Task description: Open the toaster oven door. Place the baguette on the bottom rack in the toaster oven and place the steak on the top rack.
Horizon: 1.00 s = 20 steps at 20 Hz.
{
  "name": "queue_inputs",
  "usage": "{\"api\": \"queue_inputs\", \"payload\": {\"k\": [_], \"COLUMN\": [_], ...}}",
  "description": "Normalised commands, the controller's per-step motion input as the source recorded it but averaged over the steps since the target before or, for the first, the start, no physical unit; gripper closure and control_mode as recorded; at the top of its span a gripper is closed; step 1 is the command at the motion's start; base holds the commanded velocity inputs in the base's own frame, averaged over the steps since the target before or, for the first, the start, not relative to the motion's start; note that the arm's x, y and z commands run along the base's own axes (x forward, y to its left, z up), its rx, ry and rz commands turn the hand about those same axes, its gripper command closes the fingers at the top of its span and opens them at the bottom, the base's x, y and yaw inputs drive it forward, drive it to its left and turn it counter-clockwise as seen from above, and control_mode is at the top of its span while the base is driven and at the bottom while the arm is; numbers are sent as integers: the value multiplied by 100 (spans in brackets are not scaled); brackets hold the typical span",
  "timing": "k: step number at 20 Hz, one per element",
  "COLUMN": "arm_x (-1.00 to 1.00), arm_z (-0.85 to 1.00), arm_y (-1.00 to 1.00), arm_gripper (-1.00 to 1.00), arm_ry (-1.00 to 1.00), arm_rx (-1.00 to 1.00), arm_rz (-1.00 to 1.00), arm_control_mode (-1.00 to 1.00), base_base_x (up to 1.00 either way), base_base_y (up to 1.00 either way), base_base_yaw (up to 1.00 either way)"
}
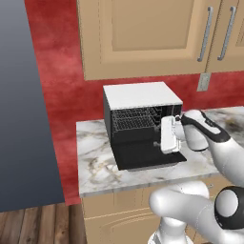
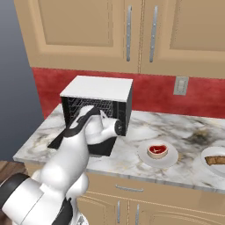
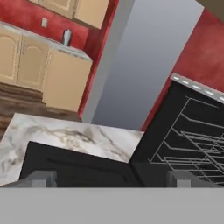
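The toaster oven (image 1: 138,95), a black box with a flat white top, sat on the marbled grey-white worktop (image 1: 95,157) against the red wall. Its flat black door (image 1: 147,159) lay folded down onto the worktop, so we could see the grey wire racks (image 1: 131,119). Our claw (image 1: 167,136) hung just above the lowered door at the oven's mouth; it was spread wide open. The reddish steak (image 2: 157,150) and brown baguette (image 2: 216,160) waited on white plates, well apart from the oven, not yet fetched.
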Motion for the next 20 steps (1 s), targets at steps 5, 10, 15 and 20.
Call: {"api": "queue_inputs", "payload": {"k": [5, 10, 15, 20], "arm_x": [67, 23, 29, 25], "arm_z": [31, -10, 0, 0], "arm_y": [1, -2, 7, 23], "arm_gripper": [-100, -100, -100, -100], "arm_ry": [0, -12, -23, -27], "arm_rx": [27, 14, 13, 1], "arm_rz": [-14, 0, 0, -13], "arm_control_mode": [-100, -100, -100, -100], "base_base_x": [0, 0, 0, 0], "base_base_y": [0, 0, 0, 0], "base_base_yaw": [0, 0, 0, 0]}}
